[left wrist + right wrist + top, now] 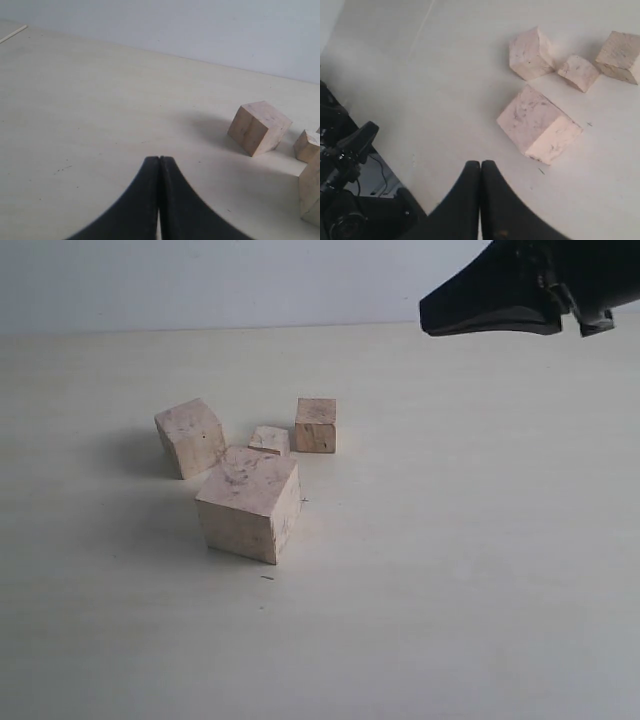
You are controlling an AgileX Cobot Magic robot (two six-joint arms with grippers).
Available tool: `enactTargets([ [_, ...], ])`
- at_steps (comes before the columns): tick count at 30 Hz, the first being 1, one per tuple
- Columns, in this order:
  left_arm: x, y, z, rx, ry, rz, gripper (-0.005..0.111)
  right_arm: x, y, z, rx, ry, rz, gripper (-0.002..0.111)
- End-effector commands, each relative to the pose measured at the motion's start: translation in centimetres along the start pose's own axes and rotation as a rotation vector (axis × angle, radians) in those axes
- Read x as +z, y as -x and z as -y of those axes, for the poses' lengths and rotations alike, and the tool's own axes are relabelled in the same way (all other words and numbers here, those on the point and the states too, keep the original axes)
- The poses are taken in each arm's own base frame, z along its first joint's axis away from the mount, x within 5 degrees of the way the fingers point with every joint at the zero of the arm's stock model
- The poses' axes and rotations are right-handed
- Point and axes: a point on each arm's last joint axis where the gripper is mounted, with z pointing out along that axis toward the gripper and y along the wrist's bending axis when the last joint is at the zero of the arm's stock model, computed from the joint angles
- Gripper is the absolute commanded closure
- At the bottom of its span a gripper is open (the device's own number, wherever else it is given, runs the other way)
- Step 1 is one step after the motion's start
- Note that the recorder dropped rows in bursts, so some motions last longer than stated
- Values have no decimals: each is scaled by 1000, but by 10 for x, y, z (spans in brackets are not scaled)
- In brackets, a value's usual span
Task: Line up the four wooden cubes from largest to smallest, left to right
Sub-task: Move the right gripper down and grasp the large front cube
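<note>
Four wooden cubes sit clustered left of the table's middle. The largest cube (248,502) (538,124) is nearest the front. Behind it to the left stands the second-largest cube (189,437) (259,127) (531,53), turned at an angle. The smallest cube (268,441) (307,145) (578,72) lies behind the largest, with the darker tan cube (315,425) (620,56) just right of it. My right gripper (424,318) (481,163) hangs shut and empty, high at the back right, far from the cubes. My left gripper (159,159) is shut and empty, well above bare table; the exterior view does not show it.
The pale table (470,540) spreads wide to the right and front of the cubes. In the right wrist view the table's edge shows, with dark equipment and cables (342,165) beyond it. A pale wall (200,280) runs behind the table.
</note>
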Motion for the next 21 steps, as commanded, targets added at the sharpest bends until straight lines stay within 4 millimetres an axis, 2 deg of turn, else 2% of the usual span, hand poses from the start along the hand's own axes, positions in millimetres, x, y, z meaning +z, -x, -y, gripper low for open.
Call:
enactTargets([
  [1, 0, 0, 0, 0, -3, 13, 107, 13, 9, 2, -103, 97, 35, 108],
  [4, 0, 0, 0, 0, -3, 13, 107, 27, 6, -4, -257, 128, 7, 105],
  [8, 0, 0, 0, 2, -2, 14, 107, 54, -5, -11, -558, 126, -70, 105],
  [14, 0, 0, 0, 2, -2, 14, 107, 103, -25, -6, -725, 26, -239, 104],
  [16, 0, 0, 0, 2, -2, 14, 107, 116, -30, -5, -749, 21, -273, 98],
  [19, 0, 0, 0, 2, -2, 14, 107, 133, -37, -9, -862, 43, -343, 83],
  [21, 0, 0, 0, 2, -2, 14, 107, 142, -35, -10, -940, 45, -371, 68],
])
